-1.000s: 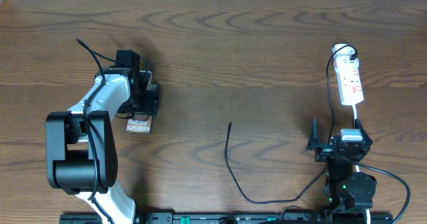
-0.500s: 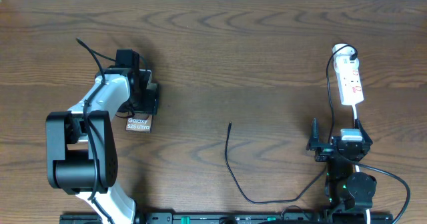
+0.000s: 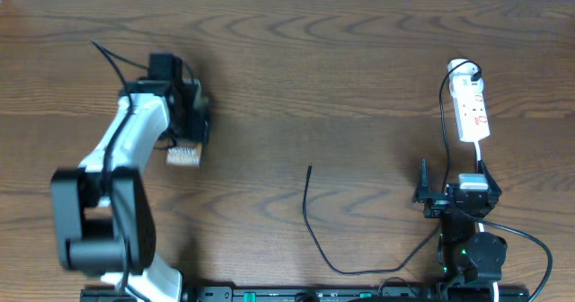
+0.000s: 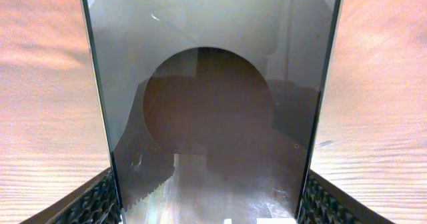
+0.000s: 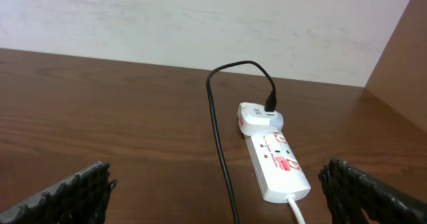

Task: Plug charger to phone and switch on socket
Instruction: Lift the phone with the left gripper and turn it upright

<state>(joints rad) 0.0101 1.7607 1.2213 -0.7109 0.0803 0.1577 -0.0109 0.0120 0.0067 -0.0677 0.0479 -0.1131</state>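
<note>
The phone point(image 3: 183, 155) is held in my left gripper point(image 3: 189, 127) at the table's left, raised off the wood. In the left wrist view its glossy grey face point(image 4: 213, 104) fills the space between my fingers. The charger cable point(image 3: 310, 214) lies on the table centre, its straight plug tip point(image 3: 309, 169) pointing away from me. The cable runs up to the white plug at the far end of the socket point(image 3: 471, 104). My right gripper point(image 3: 446, 194) is open just in front of the socket point(image 5: 275, 159), with the black cable point(image 5: 220, 151) between its fingers' span.
A white lead point(image 3: 481, 154) runs from the socket toward my right arm base. A pale wall edges the table's far side point(image 5: 200, 17).
My left arm has lifted and shifted the phone up and slightly left; the phone's white text end now looks blurred. The right arm, cable and socket have not moved.
</note>
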